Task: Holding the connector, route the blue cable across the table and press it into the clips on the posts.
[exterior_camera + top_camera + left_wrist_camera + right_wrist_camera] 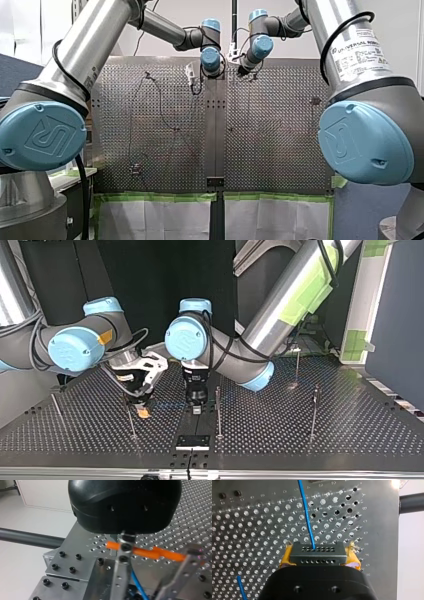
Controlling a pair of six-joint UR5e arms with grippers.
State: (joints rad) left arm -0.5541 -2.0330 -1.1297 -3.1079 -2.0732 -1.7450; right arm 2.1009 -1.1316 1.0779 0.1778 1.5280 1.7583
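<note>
In the right wrist view my right gripper (318, 563) is shut on a dark grey connector (317, 552), held between its yellow pads (284, 560). The blue cable (307, 512) leaves the connector and runs away over the perforated plate. In the left wrist view the blue cable (137, 583) passes between the metal fingers (121, 572) of my left gripper (140, 592), which stand apart. An orange tube (150, 553) crosses between those fingers. In the top view my right gripper (142, 410) and my left gripper (196, 409) hang low over the table, side by side.
Thin upright posts stand on the table: one (218, 410) just beside my left gripper, one (131, 422) just beside my right gripper, and others (314, 410) (297, 365) towards the top view's right. A black block (192, 441) sits at the near edge.
</note>
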